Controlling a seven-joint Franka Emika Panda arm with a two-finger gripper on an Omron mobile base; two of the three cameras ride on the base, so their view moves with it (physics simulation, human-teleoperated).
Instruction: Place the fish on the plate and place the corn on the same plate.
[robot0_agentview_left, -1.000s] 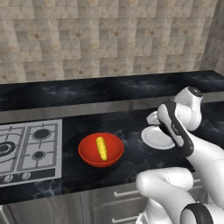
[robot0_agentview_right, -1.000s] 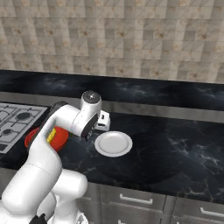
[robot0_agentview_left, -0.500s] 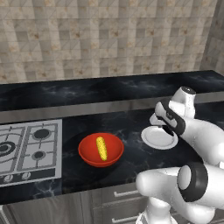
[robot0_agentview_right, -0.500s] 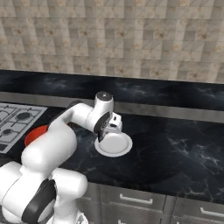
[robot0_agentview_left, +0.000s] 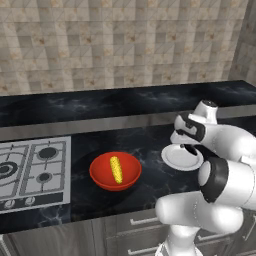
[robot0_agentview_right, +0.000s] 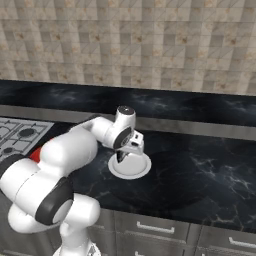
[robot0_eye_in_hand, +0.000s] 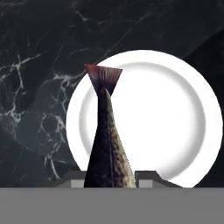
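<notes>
The dark grey fish (robot0_eye_in_hand: 107, 144) with a reddish tail lies roughly level between my fingertips (robot0_eye_in_hand: 146, 178), its tail reaching out over the white plate (robot0_eye_in_hand: 170, 118). My gripper (robot0_eye_in_hand: 108, 178) is shut on the fish just above the plate's left half. From the base, the gripper (robot0_agentview_left: 192, 146) hovers over the plate (robot0_agentview_left: 181, 159) on the dark counter. The right base view has the gripper (robot0_agentview_right: 124, 155) low over the plate (robot0_agentview_right: 136, 169), with the fish (robot0_agentview_right: 120, 159) a dark sliver below it. The yellow corn (robot0_agentview_left: 116, 169) lies in the red bowl (robot0_agentview_left: 100, 176), left of the plate.
A gas stove (robot0_agentview_left: 30, 170) sits at the counter's left end, beside the red bowl. The tiled wall runs behind the counter. Bare black marble counter (robot0_agentview_right: 200, 170) stretches to the right of the plate.
The arm has swung right and down, carrying the fish from beside the plate to directly over it. The corn and the bowl have stayed put.
</notes>
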